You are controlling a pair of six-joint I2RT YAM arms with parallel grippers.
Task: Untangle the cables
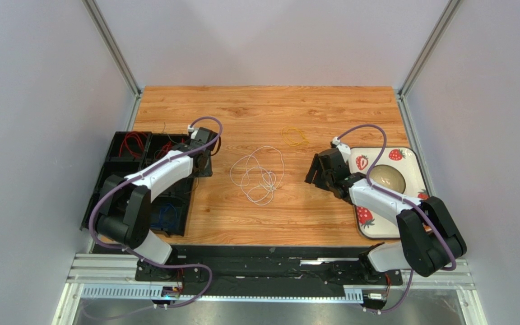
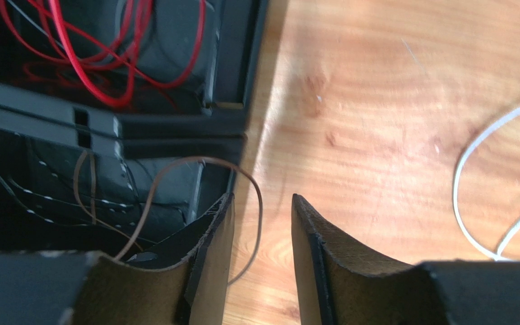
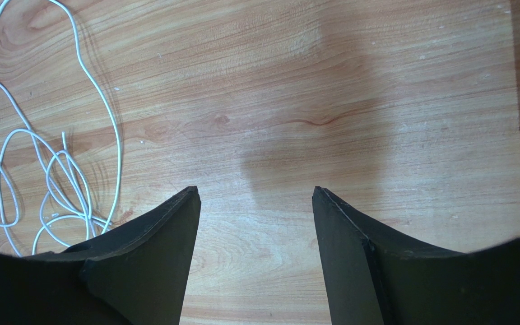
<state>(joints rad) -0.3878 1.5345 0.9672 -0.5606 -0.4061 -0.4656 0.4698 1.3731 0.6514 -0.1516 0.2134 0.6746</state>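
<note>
A tangle of white cables (image 1: 259, 175) lies on the wooden table between my two arms, and part of it shows in the right wrist view (image 3: 52, 169) and the left wrist view (image 2: 466, 183). A small yellow cable (image 1: 295, 137) lies farther back. My left gripper (image 1: 204, 162) (image 2: 262, 198) stands open at the right edge of the black tray (image 1: 110, 157). A thin brown cable (image 2: 202, 160) arches out of the tray and hangs loose between the fingers, unclamped. My right gripper (image 1: 313, 170) (image 3: 255, 190) is open over bare wood, right of the white cables.
The black tray's (image 2: 174, 125) compartments hold red cables (image 1: 132, 143) (image 2: 107, 61), blue cables (image 1: 168, 215) and a dark striped cable (image 2: 39, 196). A strawberry-patterned plate (image 1: 405, 157) with a round bowl (image 1: 387, 179) sits at the right edge under my right arm.
</note>
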